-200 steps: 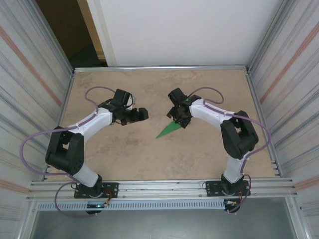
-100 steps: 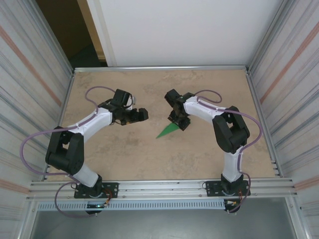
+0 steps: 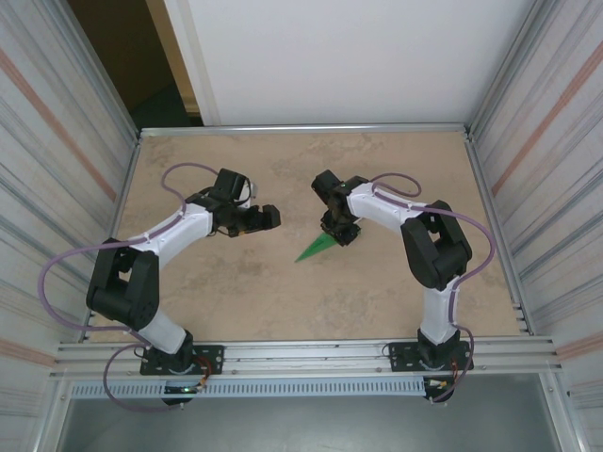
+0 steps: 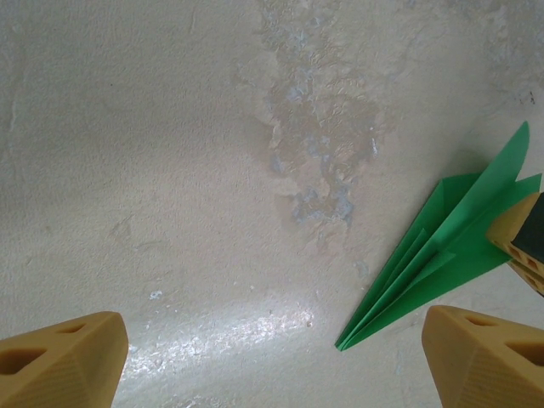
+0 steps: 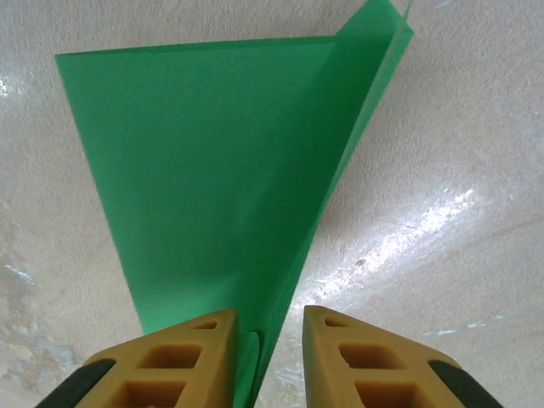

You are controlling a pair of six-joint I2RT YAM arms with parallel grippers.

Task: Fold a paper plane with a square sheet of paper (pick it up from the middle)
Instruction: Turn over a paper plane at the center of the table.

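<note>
The square sheet of paper is folded into a slim green paper plane point(image 3: 315, 249) lying on the table, nose pointing to the near left. My right gripper point(image 3: 341, 233) is down over its tail end. In the right wrist view the plane point(image 5: 212, 161) runs away from the right gripper point(image 5: 270, 327). Its raised fold stands between the narrow jaws against the left finger, and bare table shows beside the right finger. My left gripper point(image 3: 269, 217) hovers wide open to the plane's left. Its wrist view has the plane point(image 4: 433, 259) at the right, clear of the fingertips point(image 4: 64, 361).
The beige table point(image 3: 236, 292) has metal rails along its edges and corrugated walls on both sides. A tip of the right gripper's finger point(image 4: 520, 238) sits on the plane's tail in the left wrist view.
The right arm has swung in and settled over the plane's tail, and its jaws have narrowed round the fold. The left arm has stayed in place.
</note>
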